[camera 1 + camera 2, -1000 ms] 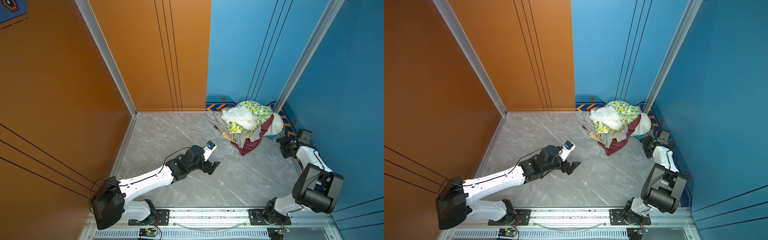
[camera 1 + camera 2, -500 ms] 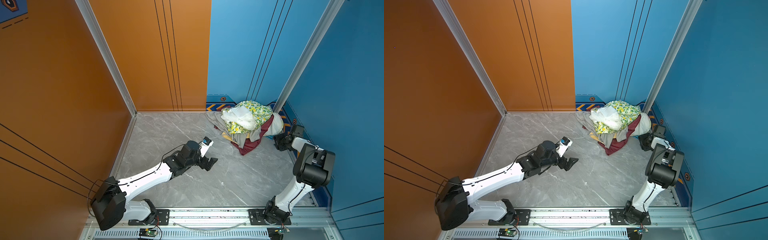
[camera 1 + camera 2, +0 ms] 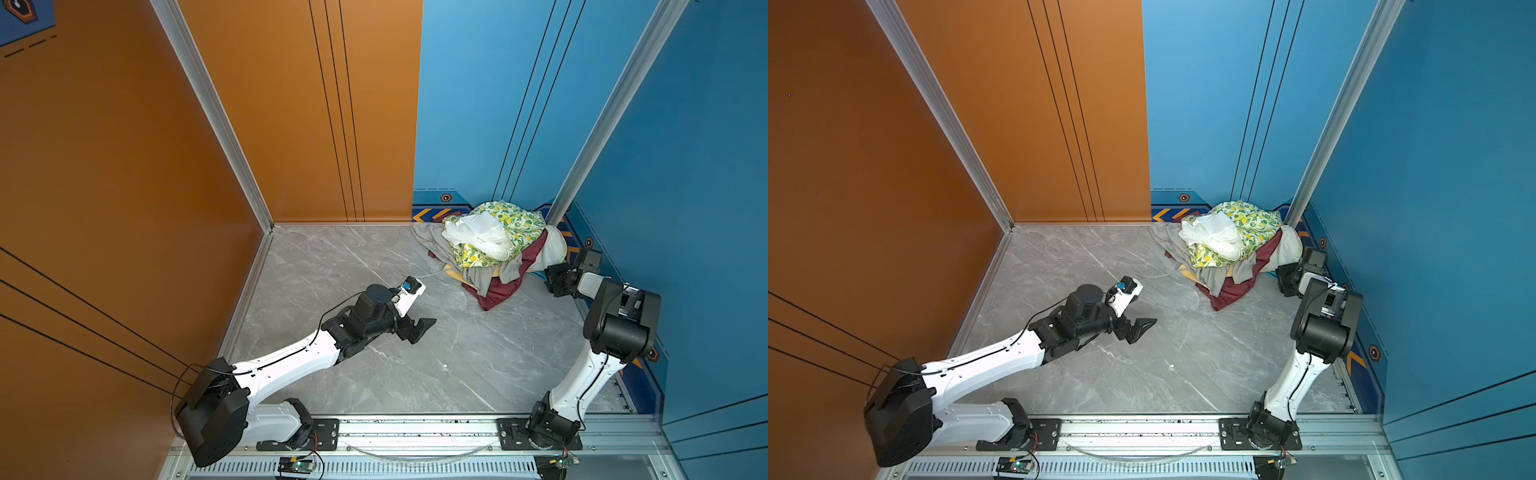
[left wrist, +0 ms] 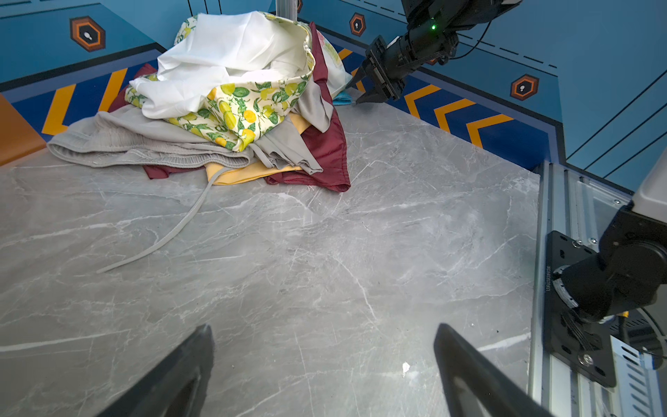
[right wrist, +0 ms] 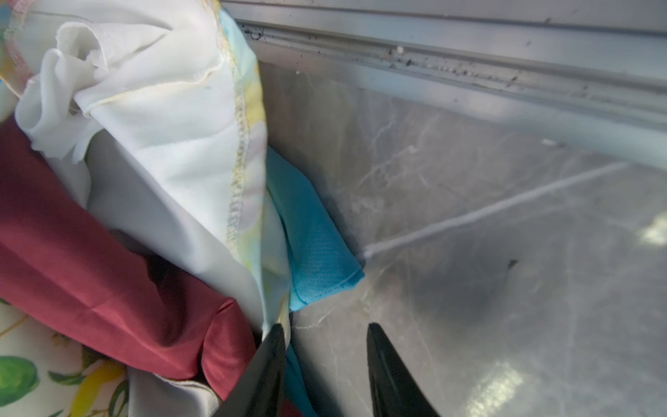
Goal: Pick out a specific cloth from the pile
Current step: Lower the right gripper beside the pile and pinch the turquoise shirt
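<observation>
The pile (image 3: 496, 243) sits in the far corner of the worktop (image 3: 374, 374), up against the blue wall (image 3: 478, 124). It has a white piece (image 4: 223, 54) on top and lemon-print fabric (image 4: 234, 108) under it. Below is a grey garment (image 4: 144, 144) w/ its drawstring (image 4: 169, 234) trailing onto the marble. A yellow piece (image 4: 234, 177) and a maroon garment (image 4: 325, 151) are at the bottom.

The cloth (image 5: 317, 245), sky-blue mesh, is at the pile's base on the side twd the right arm. Only a corner pokes out, flat on the worktop; the rest is buried under white fabric w/ a pastel hem.

The right end effector (image 5: 325, 328) is low at that corner, jaws part-way apart, narrow-ish, w/ bare marble showing btwn the tips. One fingertip (image 5: 274, 343) touches the hem edge, and blue fabric runs just beside it. Nothing looks pinched.

The left end effector (image 4: 325, 328) hovers over open worktop, well apart from the pile, jaws wide w/ nothing btwn them.
</observation>
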Controlling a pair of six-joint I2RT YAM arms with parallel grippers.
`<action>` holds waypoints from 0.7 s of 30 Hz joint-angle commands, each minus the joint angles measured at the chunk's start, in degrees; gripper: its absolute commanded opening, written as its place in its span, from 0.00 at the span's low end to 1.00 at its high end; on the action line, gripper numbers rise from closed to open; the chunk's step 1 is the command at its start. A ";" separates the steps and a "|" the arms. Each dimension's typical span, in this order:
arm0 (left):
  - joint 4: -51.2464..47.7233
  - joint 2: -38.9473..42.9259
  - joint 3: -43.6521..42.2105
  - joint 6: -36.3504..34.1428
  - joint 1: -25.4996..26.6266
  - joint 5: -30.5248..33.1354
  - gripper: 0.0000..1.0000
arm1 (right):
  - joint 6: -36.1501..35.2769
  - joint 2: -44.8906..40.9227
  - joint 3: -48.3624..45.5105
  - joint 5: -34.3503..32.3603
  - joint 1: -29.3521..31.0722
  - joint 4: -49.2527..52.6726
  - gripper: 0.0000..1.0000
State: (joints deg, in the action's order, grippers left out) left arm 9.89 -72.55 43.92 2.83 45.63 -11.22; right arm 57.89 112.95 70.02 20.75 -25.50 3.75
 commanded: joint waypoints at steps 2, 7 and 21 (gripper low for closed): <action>1.81 1.56 -0.84 -1.24 -0.54 -0.54 0.95 | 2.54 1.46 0.94 -1.89 0.36 -2.72 0.40; 1.86 1.65 -1.02 -1.86 -0.54 0.44 0.95 | 3.65 2.54 0.61 -1.94 0.26 -3.79 0.39; 1.84 1.19 -1.01 -1.77 -0.53 1.15 0.95 | 5.87 4.09 -0.28 -2.24 -0.26 -5.80 0.36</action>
State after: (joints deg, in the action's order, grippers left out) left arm 10.96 -72.10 43.90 2.35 45.43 -10.74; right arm 62.26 115.31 69.80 19.49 -25.50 -0.97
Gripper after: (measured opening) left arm 0.946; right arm 0.366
